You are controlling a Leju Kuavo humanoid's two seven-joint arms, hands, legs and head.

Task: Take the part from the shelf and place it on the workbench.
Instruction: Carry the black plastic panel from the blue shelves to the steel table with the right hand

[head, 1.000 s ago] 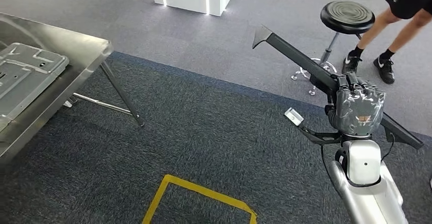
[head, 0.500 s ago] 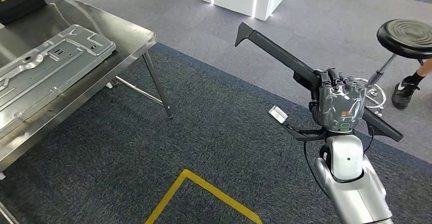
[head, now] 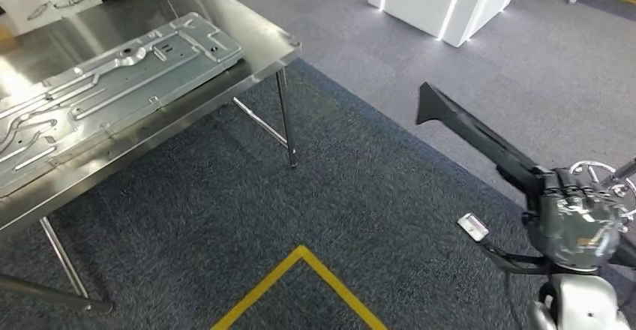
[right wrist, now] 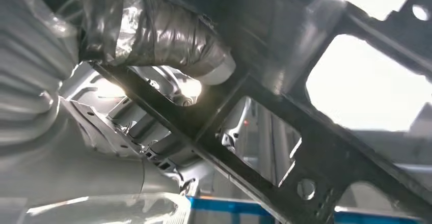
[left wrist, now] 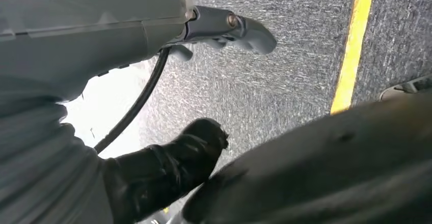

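Head view: right hand [head: 574, 221] at lower right grips the long black part [head: 480, 136] over dark carpet [head: 225, 217]; steel workbench [head: 277, 49] fills upper left. Left hand [left wrist: 168, 163]: grip unclear, nothing visibly held.

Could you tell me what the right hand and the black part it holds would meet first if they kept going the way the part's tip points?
Probably nothing nearby: the right hand aims the black part over open carpet, right of the workbench. Depth is unclear.
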